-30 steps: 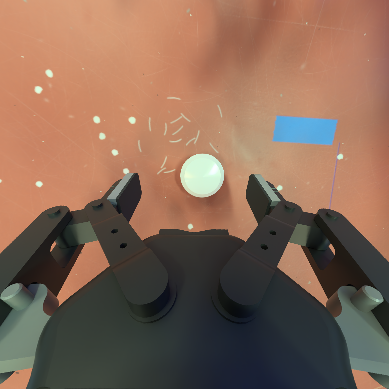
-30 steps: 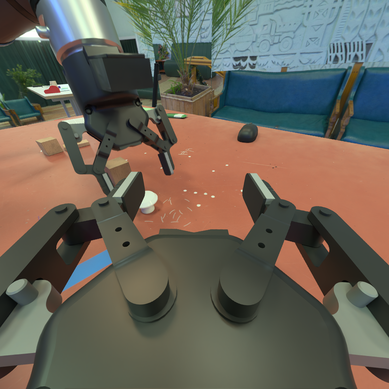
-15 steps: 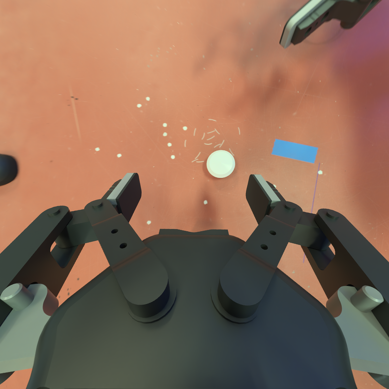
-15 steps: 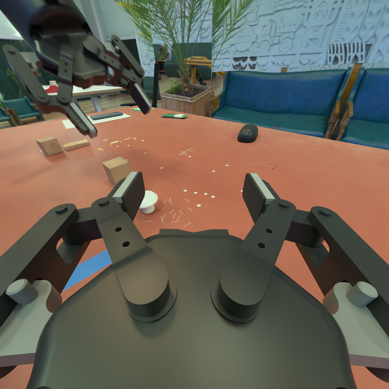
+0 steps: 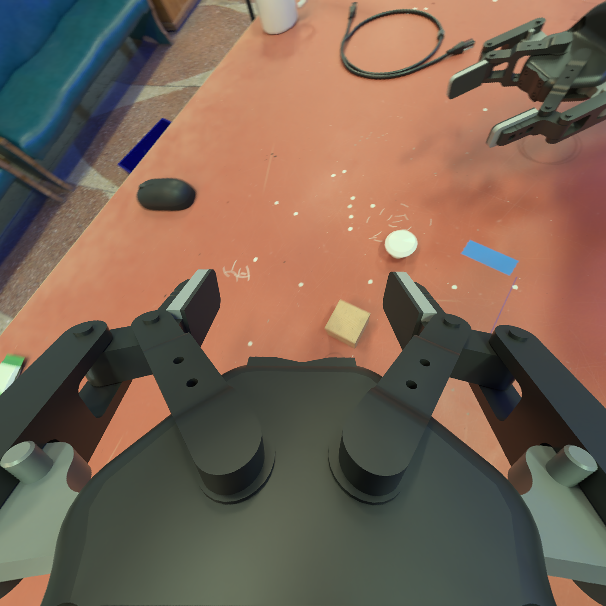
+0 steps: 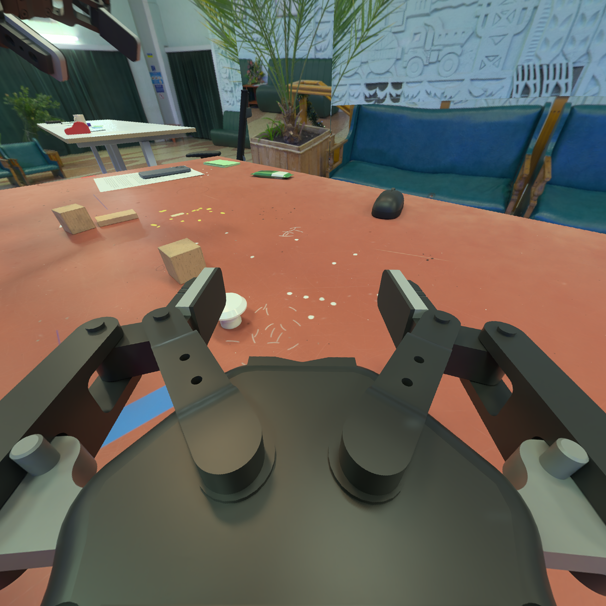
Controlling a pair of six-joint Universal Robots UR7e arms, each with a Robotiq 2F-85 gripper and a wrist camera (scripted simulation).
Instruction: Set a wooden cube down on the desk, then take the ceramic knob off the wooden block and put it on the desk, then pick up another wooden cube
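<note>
The left gripper (image 5: 301,296) hangs high over the desk (image 5: 295,131) with its jaws spread wide and nothing between them, which fits an arm that has finished with one thing and has not yet committed to the next. In the left wrist view the ceramic knob (image 5: 400,243) stands cap-up on the bare desk, beside a strip of blue tape (image 5: 489,257), and a wooden cube (image 5: 347,323) lies nearer, just inside the right finger; I judge the knob step done and the last pickup not yet begun. This view alone shows a white mug (image 5: 276,14) and a coiled black cable (image 5: 390,42) at the far end; it also shows a black mouse (image 5: 166,194) near the desk edge and the right gripper (image 5: 475,108) off to the side, its fingers apart and empty. The right wrist view sits low and looks across the desk, so it gives what the high view cannot: the knob's stem under its cap, half hidden behind this gripper's own left finger, and the near cube's height. It alone shows a second cube (image 6: 74,217) far to the left, touching or just beside a flat wooden block (image 6: 116,217), with a sheet of paper (image 6: 131,179), a dark phone (image 6: 164,171) and a green packet (image 6: 272,174) farther back. The block's top is bare, which agrees with the knob being off it. Either cube is free to take; the near one looks the easier reach for the left arm.
</note>
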